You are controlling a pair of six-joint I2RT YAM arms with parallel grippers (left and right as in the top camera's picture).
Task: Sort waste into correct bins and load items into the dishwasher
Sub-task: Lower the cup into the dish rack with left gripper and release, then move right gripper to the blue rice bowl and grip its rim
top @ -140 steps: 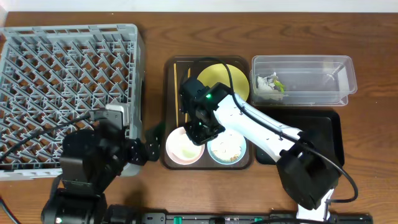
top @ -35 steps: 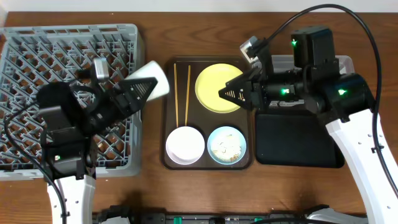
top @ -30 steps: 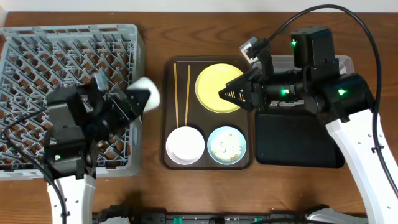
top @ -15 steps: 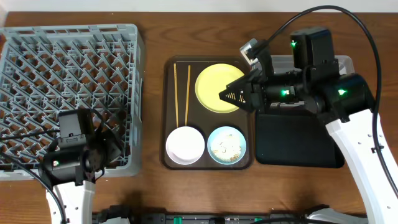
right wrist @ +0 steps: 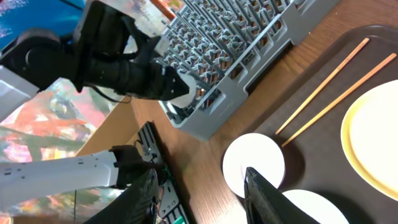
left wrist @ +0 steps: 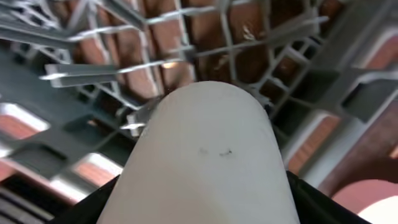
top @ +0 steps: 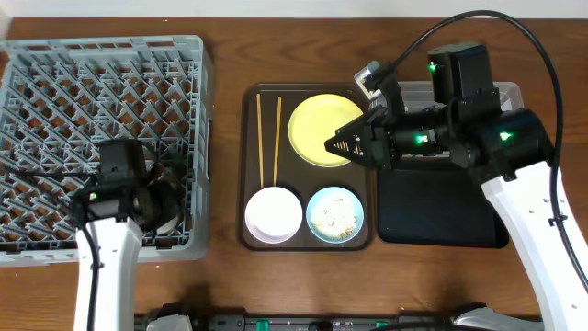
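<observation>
1. The grey dish rack [top: 110,42] fills the left of the table, reaching from the far edge almost to the near one.
2. The left gripper [right wrist: 177,84] points down into the rack close to its near right corner. Its fingers are clamped wide around a white rounded dish [left wrist: 208,149], which sits over the lattice. Whether the dish touches the pegs cannot be told.
3. The brown serving tray [top: 249,156] lies just right of the rack.
4. Two wooden chopsticks [top: 260,138] lie side by side along the tray's left side, running far to near.
5. A white bowl [top: 273,213] stands upright in the tray's near left corner.
6. The yellow plate [top: 312,124] lies flat in the tray's far right part.
7. The light blue bowl [top: 335,213] stands in the near right corner, just beside the white bowl, with rice-like crumbs [top: 333,217] inside.
8. The right gripper [top: 329,144] hangs above the plate's right side, pointing left. Its fingers stand partly apart with nothing between them.
9. The clear tub [top: 510,99] stands far right, mostly hidden by the right arm.
10. The black tray [top: 432,207] lies nearer than the tub, right of the serving tray.
</observation>
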